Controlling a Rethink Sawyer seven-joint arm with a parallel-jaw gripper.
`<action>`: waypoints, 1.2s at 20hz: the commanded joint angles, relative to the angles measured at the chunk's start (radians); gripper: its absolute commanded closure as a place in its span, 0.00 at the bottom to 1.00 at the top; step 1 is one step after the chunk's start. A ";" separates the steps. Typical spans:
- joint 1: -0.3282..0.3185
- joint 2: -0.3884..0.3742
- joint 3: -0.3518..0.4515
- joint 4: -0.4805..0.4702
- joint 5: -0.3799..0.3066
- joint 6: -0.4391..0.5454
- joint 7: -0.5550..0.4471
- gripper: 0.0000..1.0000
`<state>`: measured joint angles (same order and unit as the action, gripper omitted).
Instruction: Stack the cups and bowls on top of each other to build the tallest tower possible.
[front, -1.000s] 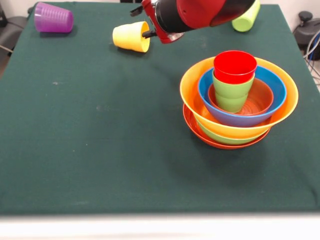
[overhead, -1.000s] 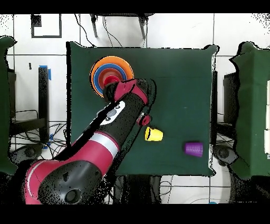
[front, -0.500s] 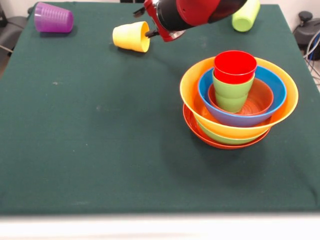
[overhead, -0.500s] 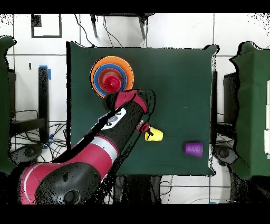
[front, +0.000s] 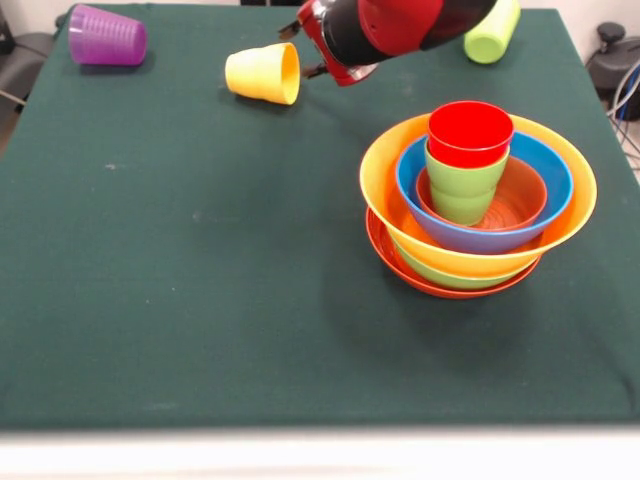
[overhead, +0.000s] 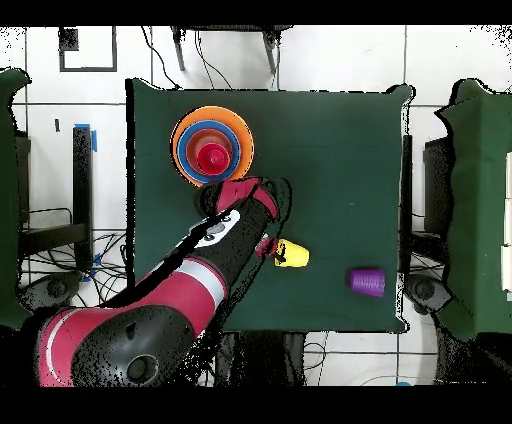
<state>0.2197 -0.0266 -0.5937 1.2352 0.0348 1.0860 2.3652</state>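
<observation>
Yellow cup (front: 264, 73) lies on its side beside the pincer (front: 306, 50); grip state unclear

My gripper (front: 305, 45) hangs at the open mouth of the yellow cup (front: 263, 73), which lies on its side on the green table (front: 200, 280); I cannot tell how my fingers are set. The purple cup (front: 106, 35) lies on its side at the far left corner, and a light green cup (front: 492, 33) lies partly hidden behind my arm (front: 400, 25). The tower (front: 478, 205) stands well apart: red-orange bowl (front: 385, 250) lowest, then green, orange-yellow, blue and small orange bowls nested, with a red cup (front: 470, 133) inside a light green one on top.
</observation>
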 joint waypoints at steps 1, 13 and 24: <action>0.033 0.020 0.126 0.007 -0.041 -0.001 0.029 0.00; 0.075 0.085 0.057 -0.081 -0.126 0.061 0.039 0.00; 0.097 0.095 0.041 -0.054 -0.172 -0.052 0.064 0.00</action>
<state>0.3062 0.0185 -0.6252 1.2182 -0.0805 1.0872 2.3652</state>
